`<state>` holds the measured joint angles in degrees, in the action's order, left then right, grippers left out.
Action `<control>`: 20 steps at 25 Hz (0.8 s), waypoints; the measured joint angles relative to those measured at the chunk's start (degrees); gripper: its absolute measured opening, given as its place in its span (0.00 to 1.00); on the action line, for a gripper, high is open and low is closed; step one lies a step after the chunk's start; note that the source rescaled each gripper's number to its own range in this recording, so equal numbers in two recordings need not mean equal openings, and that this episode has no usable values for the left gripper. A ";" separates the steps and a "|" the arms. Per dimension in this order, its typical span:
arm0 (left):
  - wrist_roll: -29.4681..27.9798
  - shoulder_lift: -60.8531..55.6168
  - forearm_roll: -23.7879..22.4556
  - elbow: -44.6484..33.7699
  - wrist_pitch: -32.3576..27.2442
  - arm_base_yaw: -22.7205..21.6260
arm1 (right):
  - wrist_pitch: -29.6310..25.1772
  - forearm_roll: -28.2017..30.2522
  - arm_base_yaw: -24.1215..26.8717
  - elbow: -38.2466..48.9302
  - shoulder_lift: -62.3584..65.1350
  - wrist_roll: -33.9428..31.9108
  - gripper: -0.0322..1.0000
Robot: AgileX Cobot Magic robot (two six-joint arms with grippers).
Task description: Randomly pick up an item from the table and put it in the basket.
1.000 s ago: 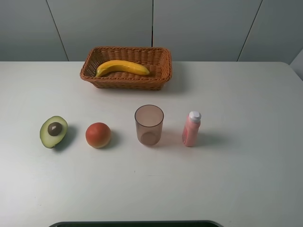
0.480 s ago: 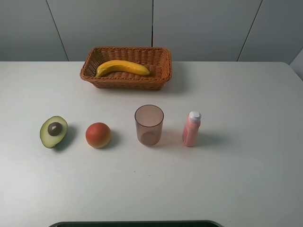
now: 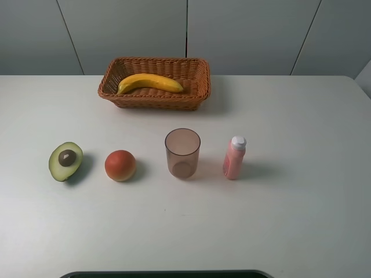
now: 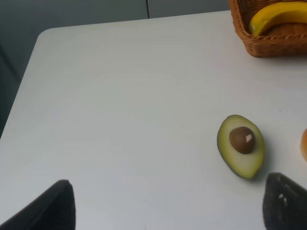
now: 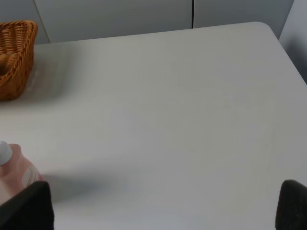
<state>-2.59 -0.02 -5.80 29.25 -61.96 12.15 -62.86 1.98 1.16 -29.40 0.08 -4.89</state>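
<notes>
The yellow banana (image 3: 150, 83) lies inside the orange-brown wicker basket (image 3: 197, 87) at the back of the white table (image 3: 290, 208). Part of the banana (image 4: 276, 17) and the basket (image 4: 268, 45) also shows in the left wrist view, and a corner of the basket (image 5: 14, 57) in the right wrist view. Neither arm appears in the exterior high view. My left gripper (image 4: 168, 203) is open and empty, with dark fingertips (image 4: 53, 206) wide apart over the table's left part. My right gripper (image 5: 165, 206) is open and empty, with fingertips (image 5: 292, 203) at the frame's corners.
A halved avocado (image 3: 65, 161), a round orange-red fruit (image 3: 120, 165), a translucent brownish cup (image 3: 182, 153) and a pink bottle with a white cap (image 3: 235, 157) stand in a row across the middle of the table. A dark edge (image 3: 162, 274) runs along the front.
</notes>
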 joint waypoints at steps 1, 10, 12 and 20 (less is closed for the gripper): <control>0.00 0.00 0.00 0.00 0.00 0.00 | 0.00 0.00 0.00 0.00 0.00 0.00 1.00; 0.00 0.00 0.00 0.00 0.00 0.00 | 0.00 0.00 0.00 0.00 0.00 0.00 1.00; 0.00 0.00 0.00 0.00 0.00 0.00 | 0.00 0.00 0.00 0.00 0.00 0.00 1.00; 0.00 0.00 0.00 0.00 0.00 0.00 | 0.00 0.00 0.00 0.00 0.00 0.12 1.00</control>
<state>-2.59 -0.02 -5.80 29.25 -61.96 12.15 -62.86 1.98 1.16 -29.40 0.08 -4.77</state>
